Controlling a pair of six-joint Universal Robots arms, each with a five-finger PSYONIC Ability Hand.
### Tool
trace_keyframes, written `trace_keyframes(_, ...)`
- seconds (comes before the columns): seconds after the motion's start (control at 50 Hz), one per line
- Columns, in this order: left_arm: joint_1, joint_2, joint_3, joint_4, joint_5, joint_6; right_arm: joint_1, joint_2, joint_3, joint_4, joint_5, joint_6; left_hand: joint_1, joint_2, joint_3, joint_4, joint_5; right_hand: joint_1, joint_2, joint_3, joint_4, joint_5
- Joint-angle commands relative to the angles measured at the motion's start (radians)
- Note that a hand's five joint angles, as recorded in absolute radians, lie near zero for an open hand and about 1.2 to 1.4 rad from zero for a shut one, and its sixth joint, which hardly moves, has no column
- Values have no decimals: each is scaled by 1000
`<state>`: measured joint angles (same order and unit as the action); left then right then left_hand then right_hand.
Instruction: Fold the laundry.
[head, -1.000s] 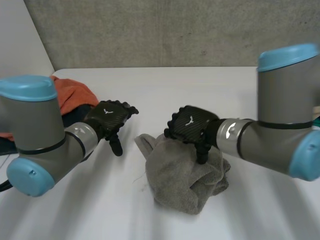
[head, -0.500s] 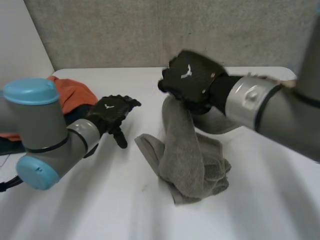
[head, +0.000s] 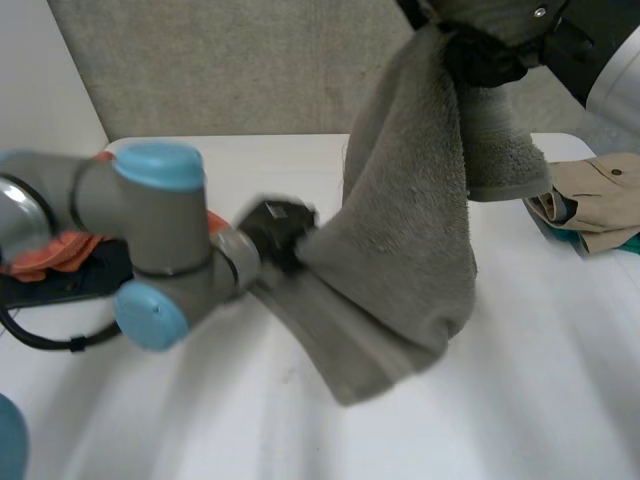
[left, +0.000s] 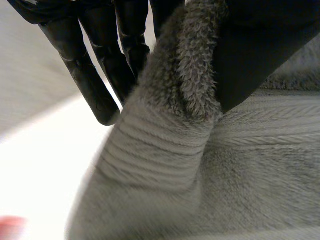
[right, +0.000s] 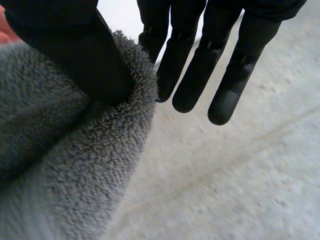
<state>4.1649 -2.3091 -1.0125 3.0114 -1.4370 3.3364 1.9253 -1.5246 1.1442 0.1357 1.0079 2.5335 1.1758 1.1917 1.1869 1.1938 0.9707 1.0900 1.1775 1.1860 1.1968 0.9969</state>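
While aloft, towel (head: 400, 220) in fingers' (left: 90, 75) pinch: left hand (head: 277, 228), right hand (right: 65, 50).

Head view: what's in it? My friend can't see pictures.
The right hand holds a grey towel high above the white table, its bottom end resting there. The left hand pinches its lower edge. An orange cloth and a beige garment lie aside.

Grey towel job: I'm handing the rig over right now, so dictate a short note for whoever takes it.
Right hand: pinches the grey towel at its top, high above the table.
Left hand: pinches the towel's edge lower down, near the table.
Done: towel hangs between both hands; no fold made yet.
Left: spread and fold it; probably then the orange garment and the beige garment at the table's sides.
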Motion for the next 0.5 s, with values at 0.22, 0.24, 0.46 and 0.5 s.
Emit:
trace_keyframes(0.22,135,379,-133,435,-138,32,-75,192,195,-678,100,-9,220,205,209,202,251,306,219,210,199,225)
trace_keyframes(0.24,133,373,-194,423,-143,40,-92,196,257,-741,43,-13,220,205,209,202,251,306,219,210,199,225)
trace_keyframes(0.46,95,240,-534,409,-155,98,-195,316,587,-734,-221,-163,220,205,209,202,251,306,219,210,199,225)
trace_keyframes(0.5,78,203,-560,405,-151,109,-213,356,623,-680,-219,-258,220,205,209,202,251,306,219,210,199,225)
